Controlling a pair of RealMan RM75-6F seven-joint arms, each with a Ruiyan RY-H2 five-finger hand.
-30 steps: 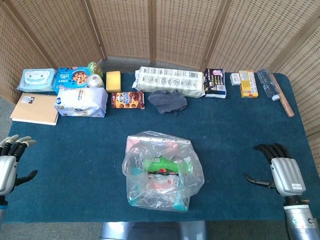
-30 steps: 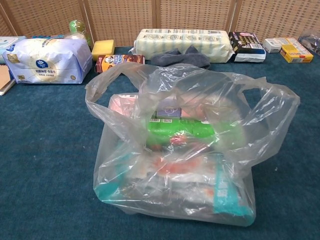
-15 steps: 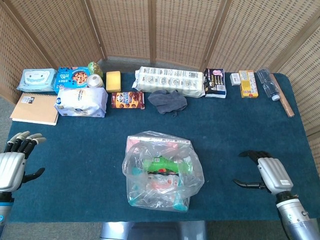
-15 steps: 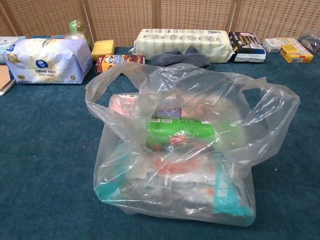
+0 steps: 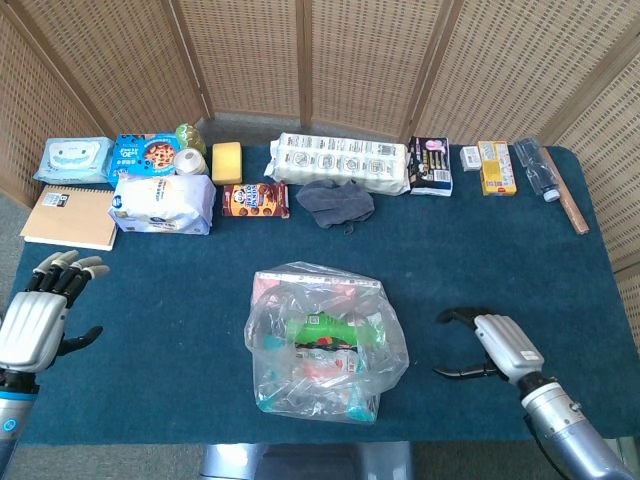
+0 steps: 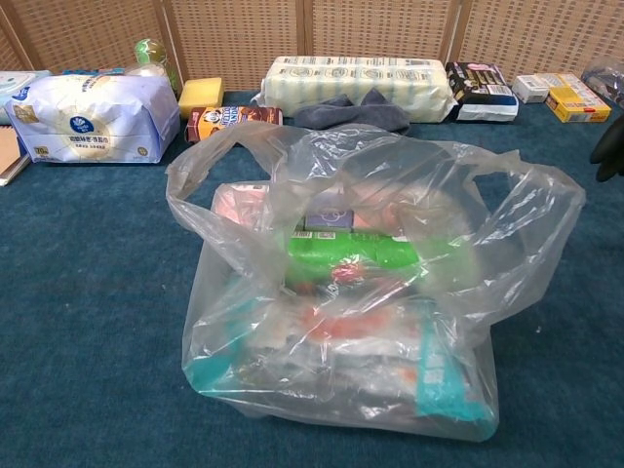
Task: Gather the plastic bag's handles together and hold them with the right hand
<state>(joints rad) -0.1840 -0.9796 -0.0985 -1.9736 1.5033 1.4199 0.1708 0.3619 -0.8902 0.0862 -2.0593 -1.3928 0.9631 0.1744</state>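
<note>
Clear plastic is what the plastic bag (image 5: 325,342) is made of, and in the head view it is sitting in the middle of the blue surface (image 5: 480,250), full of packets. The right hand (image 5: 487,346) is moving in toward the bag from the right. Half a second ago it was nearer the surface's right edge; now it is near the bag but not touching it. Its fingers are curved and spread apart, and it is holding nothing. The left hand (image 5: 40,310) is coming up on the far left side too, well apart from the bag, with its fingers apart and nothing in it. So the reach is only starting, and the handles are not gathered yet.

In the chest view, the bag is filling most of the picture. The left handle (image 6: 210,166) and the right handle (image 6: 531,195) are standing up as loose loops, apart from each other. A dark bit of the right hand (image 6: 609,146) is now poking in at the right edge, where nothing was showing before. The left hand is not showing here.

As for writing, the packets at the back have labels, but the words are too small to read. A green packet (image 6: 356,255) inside the bag has a white label that is also too blurry to read.
</note>
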